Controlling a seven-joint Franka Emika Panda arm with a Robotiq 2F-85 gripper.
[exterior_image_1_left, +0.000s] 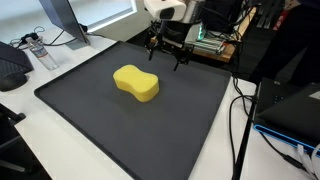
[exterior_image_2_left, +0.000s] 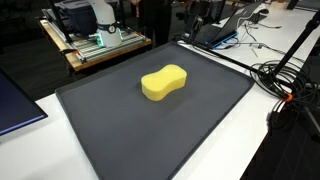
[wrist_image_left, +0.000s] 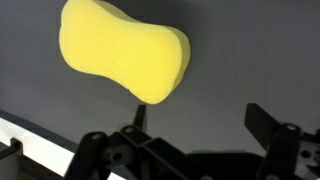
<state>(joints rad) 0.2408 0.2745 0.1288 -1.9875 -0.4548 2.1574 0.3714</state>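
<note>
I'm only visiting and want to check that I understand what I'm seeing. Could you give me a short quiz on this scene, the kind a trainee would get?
1. Multiple choice: the yellow sponge lies on
A) a dark mat
B) a white plate
C) a wooden shelf

2. True or false: the gripper is holding the sponge.

3. Fill in the missing word: the gripper's jaws stand ____ (open or shut).

Key
1. A.
2. False. The gripper is apart from the sponge, near the mat's far edge in an exterior view, and nothing is between its jaws.
3. open
</note>
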